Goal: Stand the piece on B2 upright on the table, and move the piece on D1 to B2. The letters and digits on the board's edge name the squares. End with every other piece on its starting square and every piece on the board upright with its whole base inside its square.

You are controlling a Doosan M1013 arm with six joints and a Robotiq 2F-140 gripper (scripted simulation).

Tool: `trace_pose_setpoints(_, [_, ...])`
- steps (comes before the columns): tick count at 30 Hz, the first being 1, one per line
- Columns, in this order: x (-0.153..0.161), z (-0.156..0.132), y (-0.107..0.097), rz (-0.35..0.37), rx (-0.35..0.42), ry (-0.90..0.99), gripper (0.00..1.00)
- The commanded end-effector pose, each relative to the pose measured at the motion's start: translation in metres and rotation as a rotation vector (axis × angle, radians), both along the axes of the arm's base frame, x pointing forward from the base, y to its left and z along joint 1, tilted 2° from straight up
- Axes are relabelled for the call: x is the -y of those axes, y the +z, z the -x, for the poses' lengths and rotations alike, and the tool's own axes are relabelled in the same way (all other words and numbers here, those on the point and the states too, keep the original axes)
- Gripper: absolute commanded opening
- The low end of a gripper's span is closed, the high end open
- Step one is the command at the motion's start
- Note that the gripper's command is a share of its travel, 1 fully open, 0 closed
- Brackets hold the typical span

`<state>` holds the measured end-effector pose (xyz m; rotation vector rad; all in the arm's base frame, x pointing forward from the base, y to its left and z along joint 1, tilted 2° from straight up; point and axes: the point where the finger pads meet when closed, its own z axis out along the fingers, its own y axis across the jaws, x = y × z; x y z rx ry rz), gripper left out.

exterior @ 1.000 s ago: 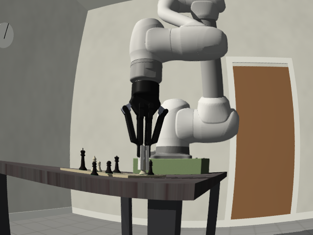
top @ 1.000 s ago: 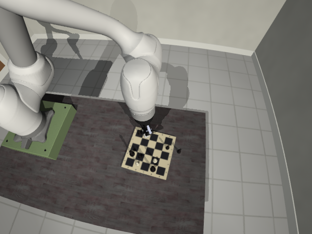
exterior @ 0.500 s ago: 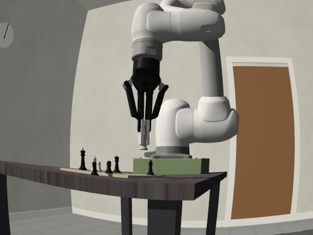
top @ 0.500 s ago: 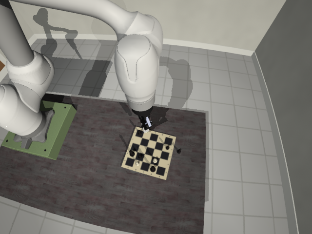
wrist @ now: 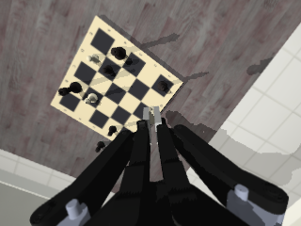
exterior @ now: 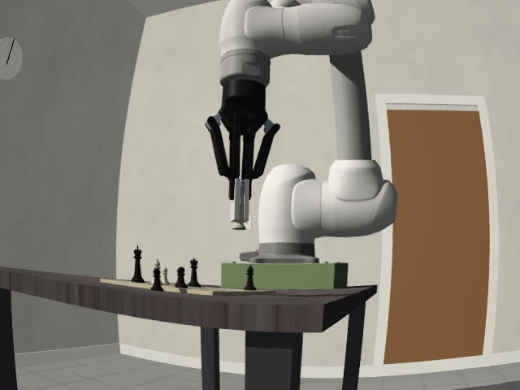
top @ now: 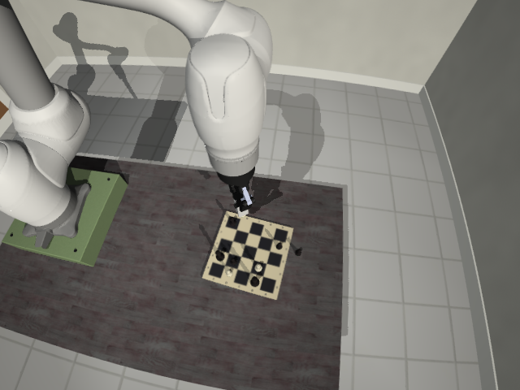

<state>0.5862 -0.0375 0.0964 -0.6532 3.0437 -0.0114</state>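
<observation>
Claw [exterior: 239,220] shut tight on a small white piece [exterior: 238,225], with only its round bottom peeking out under the fingertips. Held up high over the bench [top: 146,252], well apart from it. Seen from the top, hanging over the 11 o'clock corner of the board [top: 283,268]. One black piece [top: 298,250] standing upright on the bench, just off the board at its 3 o'clock side. Other black and white pieces standing up on the squares, mostly near the 6 and 8 o'clock parts.
</observation>
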Motion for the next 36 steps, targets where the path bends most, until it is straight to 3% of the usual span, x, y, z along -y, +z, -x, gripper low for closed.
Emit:
trace_pose_setpoints(1, [0.001,-0.001,0.0,0.0,0.0,0.001,0.0])
trace_pose_setpoints(8, [0.055,-0.063,0.003,0.002,0.0,0.061,0.0])
trace_pose_setpoints(27, [0.055,-0.063,0.0,0.002,0.0,0.062,0.0])
trace_pose_setpoints(36, [0.055,-0.064,-0.028,0.002,0.0,0.062,0.0])
